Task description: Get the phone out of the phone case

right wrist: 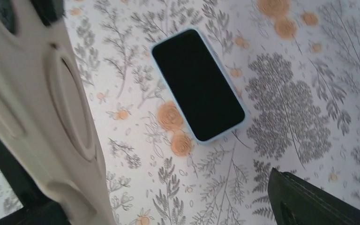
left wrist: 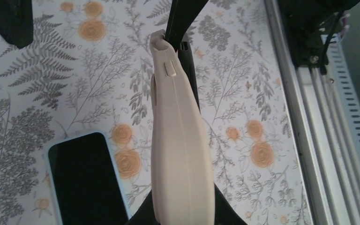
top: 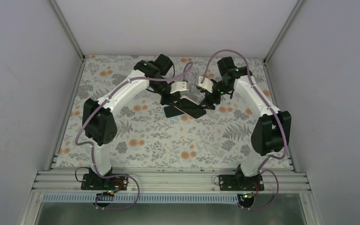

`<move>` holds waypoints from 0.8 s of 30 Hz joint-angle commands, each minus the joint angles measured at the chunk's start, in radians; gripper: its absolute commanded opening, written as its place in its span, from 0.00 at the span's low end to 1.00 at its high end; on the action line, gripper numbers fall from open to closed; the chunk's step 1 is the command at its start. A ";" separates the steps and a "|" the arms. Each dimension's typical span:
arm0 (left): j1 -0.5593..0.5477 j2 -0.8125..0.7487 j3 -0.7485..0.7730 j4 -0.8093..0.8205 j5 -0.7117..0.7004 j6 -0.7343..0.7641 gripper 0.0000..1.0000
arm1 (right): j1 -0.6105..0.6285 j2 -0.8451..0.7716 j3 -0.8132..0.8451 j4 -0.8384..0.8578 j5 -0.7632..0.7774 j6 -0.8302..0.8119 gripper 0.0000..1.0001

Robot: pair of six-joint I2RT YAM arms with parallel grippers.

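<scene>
Cream flexible phone case, edge-on, lower centre: pinched between the pressed-together jaws of left gripper. Beside it, right gripper: spread wide, holding nothing. Black-screened, pale-blue-rimmed phone: flat on floral tablecloth, upper centre, out of case. Risk: released case likely drops onto phone.

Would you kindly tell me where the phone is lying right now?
The phone lies flat, screen up, on the floral tablecloth near the middle of the table. In the left wrist view it sits lower left of the raised beige case.
</scene>
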 commanded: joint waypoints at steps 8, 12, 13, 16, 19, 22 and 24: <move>-0.029 -0.035 0.016 0.320 0.133 -0.144 0.02 | 0.098 0.071 0.076 -0.250 -0.507 -0.190 0.85; -0.019 -0.045 0.014 0.432 0.082 -0.204 0.02 | 0.159 0.081 -0.004 -0.251 -0.530 -0.222 0.84; -0.015 -0.050 0.008 0.470 0.075 -0.225 0.02 | 0.175 0.087 -0.018 -0.251 -0.523 -0.224 0.83; -0.008 -0.053 0.008 0.544 0.039 -0.256 0.02 | 0.201 0.101 -0.034 -0.251 -0.549 -0.223 0.64; -0.001 -0.037 0.007 0.559 0.014 -0.259 0.02 | 0.204 0.110 -0.018 -0.251 -0.570 -0.202 0.29; 0.009 -0.041 -0.034 0.599 -0.039 -0.260 0.02 | 0.201 0.095 -0.017 -0.251 -0.580 -0.194 0.20; 0.023 -0.051 -0.068 0.629 -0.080 -0.257 0.02 | 0.199 0.082 -0.014 -0.251 -0.582 -0.176 0.07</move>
